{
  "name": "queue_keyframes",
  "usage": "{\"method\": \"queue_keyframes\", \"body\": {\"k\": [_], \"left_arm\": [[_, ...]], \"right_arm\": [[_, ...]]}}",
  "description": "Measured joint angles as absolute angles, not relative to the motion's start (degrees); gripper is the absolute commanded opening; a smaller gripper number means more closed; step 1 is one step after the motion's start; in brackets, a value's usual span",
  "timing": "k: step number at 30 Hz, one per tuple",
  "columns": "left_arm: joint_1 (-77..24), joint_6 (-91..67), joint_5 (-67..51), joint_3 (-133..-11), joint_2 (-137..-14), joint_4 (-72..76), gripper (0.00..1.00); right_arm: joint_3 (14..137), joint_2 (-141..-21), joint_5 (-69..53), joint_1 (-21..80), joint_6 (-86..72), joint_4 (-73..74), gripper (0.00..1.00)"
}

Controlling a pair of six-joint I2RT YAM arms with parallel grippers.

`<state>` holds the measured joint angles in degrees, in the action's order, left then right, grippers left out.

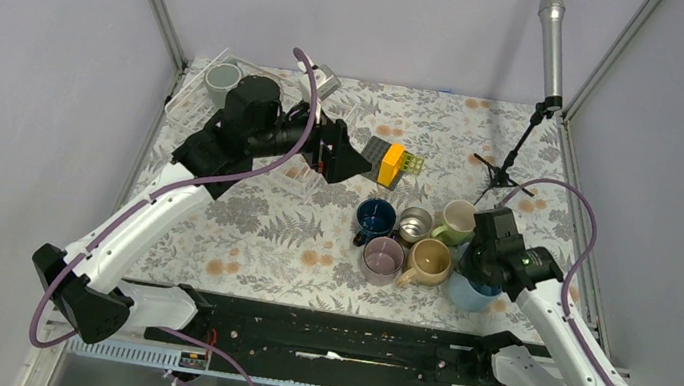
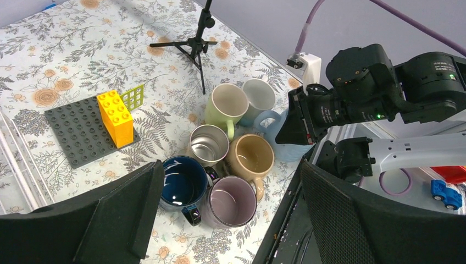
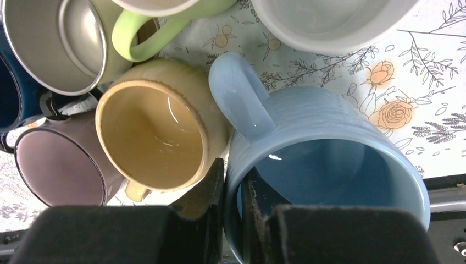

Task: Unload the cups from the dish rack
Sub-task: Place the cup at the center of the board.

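— Where does the work stand?

— The right gripper (image 3: 232, 181) is closed on the wall of the light blue mug (image 3: 329, 143), with one finger inside and one outside. This is at the near edge of the tabletop (image 1: 291, 236), toward the right corner. I cannot tell if the mug stands on the table or hangs just above it. The left gripper (image 2: 231, 176) is wide open with nothing in it. It is to the right of the dish rack (image 1: 187, 106), which sits in the far left corner.

— What may go wrong, do you think?

— The outside finger is squeezed between the blue mug and the tan mug (image 3: 154, 137), and these two touch. If the fingers open there or pull away sideways, I think the tan mug is pushed into the mauve mug (image 3: 60, 159) and the steel mug (image 3: 60, 44), which are tight beside it. The blue mug is also the one nearest to the near edge. A small drag toward the arms could bring it over onto the black rail (image 1: 328, 337).

— And on the left side?

— A grey mug (image 1: 222, 81) sits in the rack, right in the corner. The left arm lies across the rack, so a low sweep may catch the wires or tip that mug over.

— Is there any brand or label to read?

— No. The mugs are plain and the yellow block (image 2: 115, 118) shows only studs. I find no readable writing on the arms either.
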<state>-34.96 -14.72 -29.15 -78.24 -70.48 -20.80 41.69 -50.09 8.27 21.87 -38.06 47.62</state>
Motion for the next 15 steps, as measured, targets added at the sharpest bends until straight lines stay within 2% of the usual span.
{"method": "queue_keyframes", "body": {"k": [15], "left_arm": [[-34.96, -14.11, -29.65, -78.22, -70.48, -20.84, 0.99]], "right_arm": [[36.23, -51.48, 12.86, 22.31, -42.09, 42.22, 0.00]]}}
